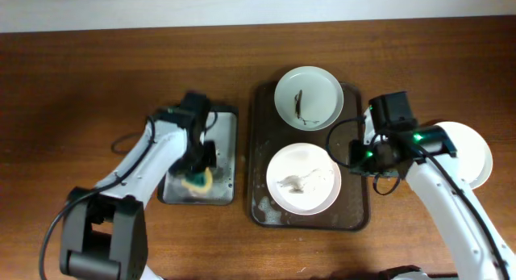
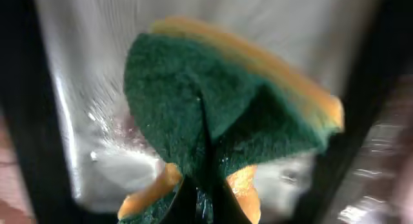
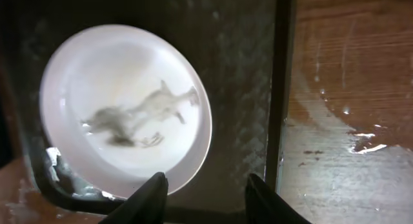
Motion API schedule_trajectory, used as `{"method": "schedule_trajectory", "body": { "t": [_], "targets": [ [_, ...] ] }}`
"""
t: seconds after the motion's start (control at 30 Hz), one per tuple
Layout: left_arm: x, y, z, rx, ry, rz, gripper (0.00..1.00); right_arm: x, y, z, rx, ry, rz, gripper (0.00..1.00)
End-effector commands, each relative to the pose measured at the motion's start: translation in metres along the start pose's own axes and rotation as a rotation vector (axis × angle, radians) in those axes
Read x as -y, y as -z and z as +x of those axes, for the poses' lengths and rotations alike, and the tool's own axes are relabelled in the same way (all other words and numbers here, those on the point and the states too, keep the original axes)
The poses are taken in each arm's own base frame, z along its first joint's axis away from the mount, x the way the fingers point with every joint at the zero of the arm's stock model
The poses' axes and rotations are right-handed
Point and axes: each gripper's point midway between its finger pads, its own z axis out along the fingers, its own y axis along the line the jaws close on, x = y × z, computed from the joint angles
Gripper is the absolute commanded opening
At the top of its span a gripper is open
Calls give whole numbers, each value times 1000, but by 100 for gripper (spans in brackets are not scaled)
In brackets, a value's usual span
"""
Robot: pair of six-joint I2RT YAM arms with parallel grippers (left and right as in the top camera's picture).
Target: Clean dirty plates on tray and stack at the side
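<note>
While the left tool (image 1: pixel 199 157) clamps the sponge (image 2: pixel 219 114) down in the grey basin (image 1: pixel 226 135), the right tool (image 3: pixel 205 185) hangs spread open over the right rim of the tray (image 3: pixel 245 75) beside the near smeared plate (image 3: pixel 126 108), which it would best grip by its edge, kept level.
</note>
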Motion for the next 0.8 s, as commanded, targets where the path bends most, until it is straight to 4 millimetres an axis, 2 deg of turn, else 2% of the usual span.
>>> {"method": "schedule_trajectory", "body": {
  "t": [0.0, 0.1, 0.23, 0.33, 0.37, 0.47, 0.5, 0.6, 0.67, 0.77],
  "targets": [
    [41, 59, -29, 90, -93, 155, 0, 4, -26, 6, -71, 9, 27, 34],
    [69, 79, -29, 100, -132, 252, 0, 5, -48, 4, -119, 11, 37, 29],
    [101, 82, -17, 80, -175, 319, 0, -6, -85, 12, -233, 87, -39, 27],
    [119, 83, -14, 97, -195, 336, 0, 0, -107, 23, -318, 76, -22, 27],
    [129, 83, -12, 103, -198, 345, 0, 2, -115, 29, -351, 71, -14, 22],
    [140, 80, -9, 104, -226, 352, 0, 1, -115, 32, -366, 67, -23, 21],
    [143, 76, -8, 97, -232, 350, 0, -1, -113, 32, -367, 72, -35, 23],
    [150, 62, -3, 57, -248, 338, 0, -4, -95, 33, -346, 89, -51, 36],
    [154, 56, -1, 46, -260, 336, 0, -8, -82, 36, -342, 73, -66, 39],
    [165, 58, -5, 80, -288, 354, 0, -5, -83, 46, -355, -10, -51, 39]
  ]
}}
